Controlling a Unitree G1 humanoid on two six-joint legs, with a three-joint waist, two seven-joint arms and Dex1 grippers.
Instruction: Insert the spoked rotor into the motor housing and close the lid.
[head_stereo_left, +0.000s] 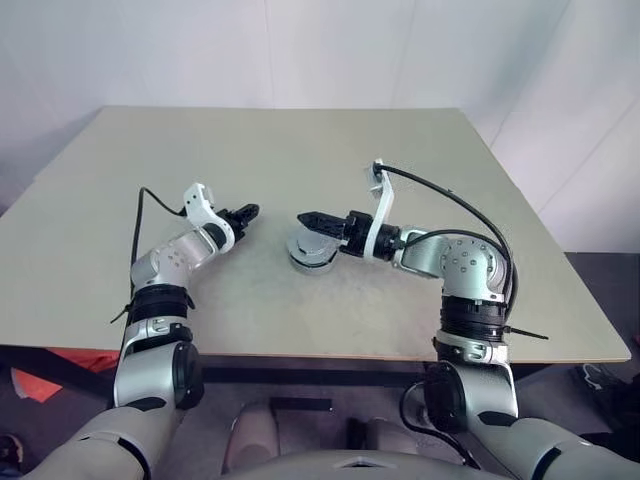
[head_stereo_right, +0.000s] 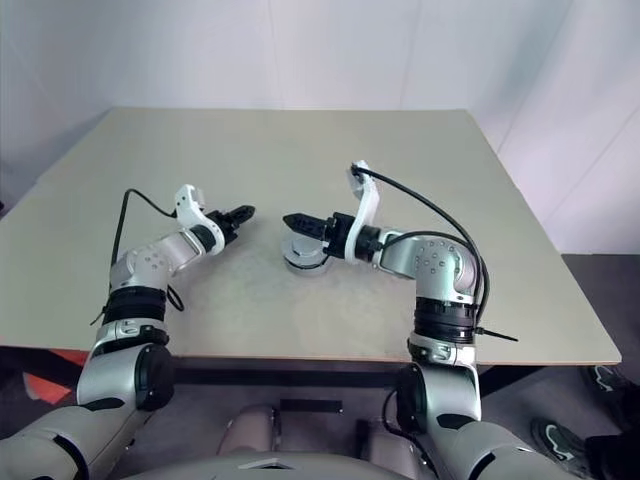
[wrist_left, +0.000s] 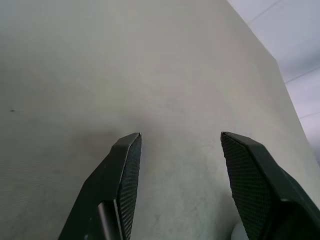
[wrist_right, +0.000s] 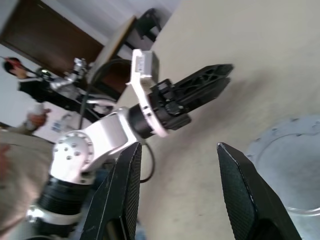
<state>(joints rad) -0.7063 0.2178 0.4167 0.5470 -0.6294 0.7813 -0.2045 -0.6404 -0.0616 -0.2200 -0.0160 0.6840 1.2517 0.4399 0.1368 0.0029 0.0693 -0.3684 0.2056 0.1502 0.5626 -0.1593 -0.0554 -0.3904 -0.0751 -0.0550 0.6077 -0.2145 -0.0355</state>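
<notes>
Lid (head_stereo_left: 311, 250) closed on table (head_stereo_left: 300, 150) | right gripper (head_stereo_left: 308, 218) above, jaws spread | left gripper (head_stereo_left: 248, 212) beside, jaws spread

One table (head_stereo_left: 300, 320). One round grey assembly on it: lid (head_stereo_left: 300, 243) atop motor housing (head_stereo_left: 312, 262), so one of each, seemingly. Two grippers: left gripper (head_stereo_left: 248, 212), right gripper (head_stereo_left: 306, 218). Two black fingers (wrist_left: 122, 170) per gripper.

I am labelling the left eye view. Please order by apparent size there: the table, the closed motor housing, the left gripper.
1. table
2. motor housing, lid on top
3. left gripper, though partly foreshortened, so close to the housing
</notes>
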